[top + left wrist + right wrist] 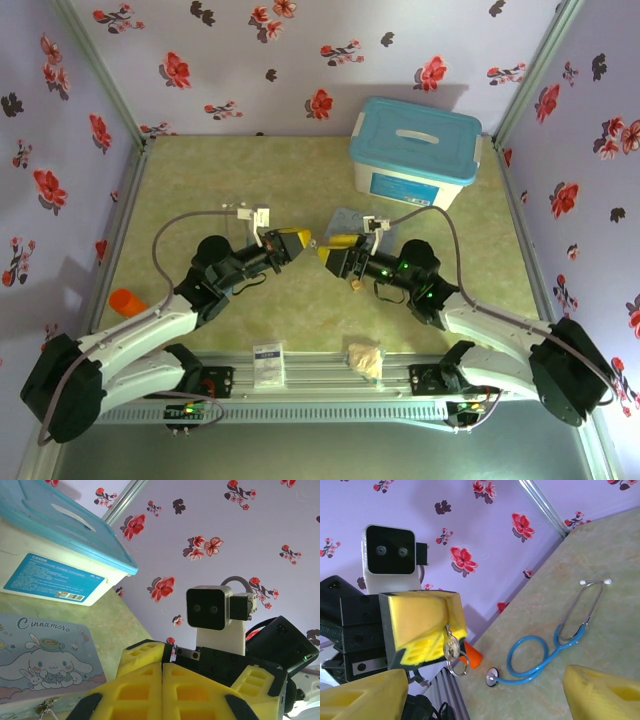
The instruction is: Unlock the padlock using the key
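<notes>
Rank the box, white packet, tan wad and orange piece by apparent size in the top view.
1. Box, by far the largest.
2. White packet and tan wad: about alike, not ranked.
3. Orange piece: looks smallest, but partly hidden, so unsure.

Lilac walls (300,60) carry red and dark flowers. The table (200,180) is mottled yellow-green. Upper right overhead, a white box (412,185) has a blue lid (415,128). The left gripper (306,240) and right gripper (323,251) are yellow-tipped. The stethoscope (548,655) is blue.
</notes>
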You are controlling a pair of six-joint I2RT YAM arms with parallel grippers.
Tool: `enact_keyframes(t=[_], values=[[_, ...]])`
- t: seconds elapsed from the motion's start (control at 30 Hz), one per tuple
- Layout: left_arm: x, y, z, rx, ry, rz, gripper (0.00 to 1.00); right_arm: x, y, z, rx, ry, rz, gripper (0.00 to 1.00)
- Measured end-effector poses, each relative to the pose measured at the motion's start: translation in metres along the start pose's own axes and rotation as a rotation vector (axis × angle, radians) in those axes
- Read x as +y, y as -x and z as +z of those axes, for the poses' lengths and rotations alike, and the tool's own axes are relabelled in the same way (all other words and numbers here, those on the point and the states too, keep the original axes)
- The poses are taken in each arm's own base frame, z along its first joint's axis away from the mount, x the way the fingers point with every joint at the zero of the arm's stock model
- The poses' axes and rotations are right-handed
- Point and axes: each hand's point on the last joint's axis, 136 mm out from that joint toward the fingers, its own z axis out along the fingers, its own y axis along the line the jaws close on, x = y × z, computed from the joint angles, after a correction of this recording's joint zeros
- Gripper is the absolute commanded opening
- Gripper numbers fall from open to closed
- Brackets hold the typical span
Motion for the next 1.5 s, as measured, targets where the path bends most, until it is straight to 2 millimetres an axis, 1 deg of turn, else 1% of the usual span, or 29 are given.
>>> enact_keyframes(t=[0.07,0.2,0.27,0.37,0.5,0.6,0.8,0.93,1.07,1.17,1.4,1.5], values=[[0.002,-0.001,0.001,0.002,0.002,-0.005,0.0,0.001,0.0,0.004,0.004,0.013,0.004,0.73],[0.0,0.0,0.001,-0.006,-0.006,-0.01,0.0,0.005,0.004,0.011,0.003,0.047,0.012,0.57],[-0.001,0.002,0.001,-0.012,-0.012,-0.009,0.0,0.008,0.007,0.014,-0.002,0.065,0.012,0.53],[-0.003,0.003,0.001,-0.018,-0.018,-0.005,0.0,0.01,0.007,0.016,-0.002,0.088,0.021,0.44],[-0.003,0.004,0.001,-0.02,-0.02,-0.004,0.0,0.011,0.006,0.02,-0.002,0.111,0.034,0.38],[-0.004,0.004,0.001,-0.026,-0.026,-0.001,0.0,0.012,0.006,0.021,-0.001,0.125,0.047,0.3],[-0.002,0.002,-0.001,-0.032,-0.032,0.002,0.0,0.016,0.008,0.021,-0.01,0.145,0.049,0.24],[-0.002,0.002,-0.001,-0.034,-0.034,0.003,0.0,0.019,0.008,0.021,-0.01,0.16,0.046,0.28],[-0.003,0.003,-0.001,-0.039,-0.039,0.006,0.0,0.019,0.004,0.023,0.003,0.165,0.05,0.28],[-0.004,0.004,-0.001,-0.043,-0.043,0.008,0.0,0.018,0.0,0.025,0.014,0.169,0.065,0.25],[-0.004,0.005,-0.001,-0.051,-0.041,0.009,0.0,0.021,0.002,0.026,0.003,0.192,0.081,0.08],[-0.005,0.007,-0.001,-0.059,-0.048,0.013,0.0,0.022,0.003,0.026,-0.001,0.196,0.086,0.03]])
